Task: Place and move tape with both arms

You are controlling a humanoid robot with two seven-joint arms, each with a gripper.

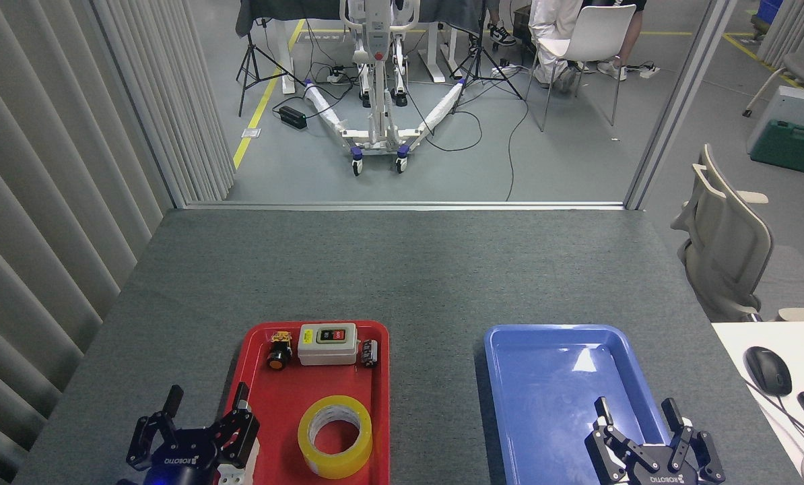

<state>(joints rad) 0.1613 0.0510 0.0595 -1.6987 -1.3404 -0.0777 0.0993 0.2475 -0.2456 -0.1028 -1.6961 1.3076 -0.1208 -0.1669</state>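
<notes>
Grey felt covered our table (402, 269). Our left gripper (203, 407) and right gripper (638, 411) both gaped, empty. Tape (335, 436) lay untouched in the red tray (257, 431).

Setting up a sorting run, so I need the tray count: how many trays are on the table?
2. The red tray sits at near left, holding the tape and small parts. The blue tray sits at near right with nothing in it. None seem hidden.

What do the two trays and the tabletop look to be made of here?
The red tray and the blue tray look like glossy moulded plastic: smooth rounded rims, and the blue one shows bright glare patches. The table seems covered in matte grey felt or carpet-like fabric, with a speckled, non-reflective texture.
</notes>
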